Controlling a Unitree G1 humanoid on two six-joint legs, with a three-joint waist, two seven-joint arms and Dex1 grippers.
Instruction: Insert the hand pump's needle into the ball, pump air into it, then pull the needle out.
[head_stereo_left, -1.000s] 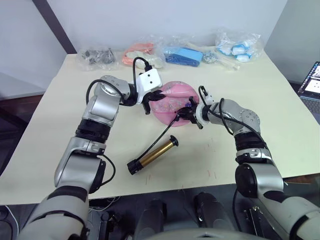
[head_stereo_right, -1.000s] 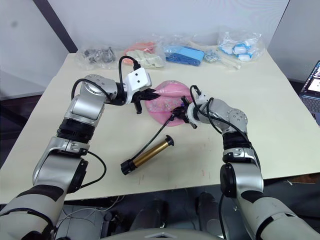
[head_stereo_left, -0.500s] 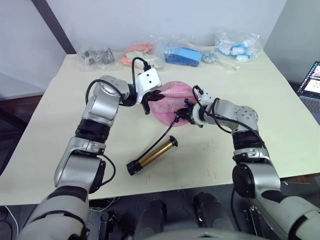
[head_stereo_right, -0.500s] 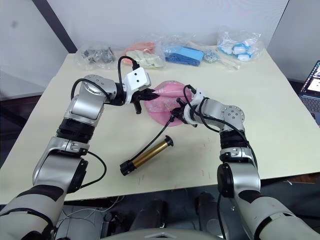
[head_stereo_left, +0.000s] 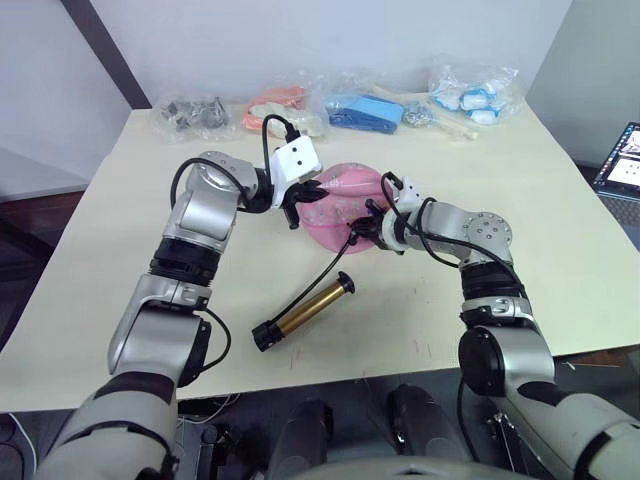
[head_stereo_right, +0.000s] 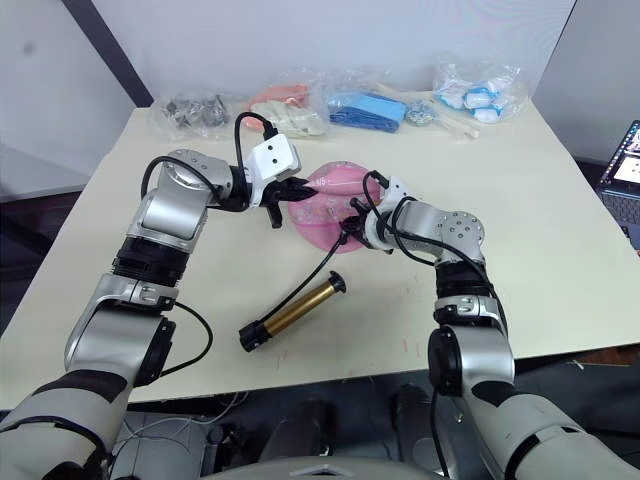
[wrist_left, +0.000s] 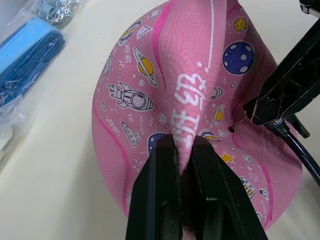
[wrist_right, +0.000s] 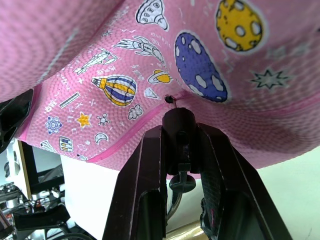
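Your right gripper (wrist_right: 181, 150), clamped on the needle (wrist_right: 172, 101) fitting, has closed onto the ball (wrist_left: 200, 100) valve; left gripper (wrist_left: 182, 165) pinches a fold, so push in.

Arms are chunky silver-grey shells with black joints, black cables looping off them, a white camera box (head_stereo_left: 298, 160) on the left wrist, black fingers (wrist_left: 160, 195).

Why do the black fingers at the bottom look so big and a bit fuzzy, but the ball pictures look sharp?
Left wrist view: the fingers pinching a fold of the ball sit right by the lens, so they loom large and soft. Right wrist view: the fingers blur likewise, while the ball's prints stay crisp.
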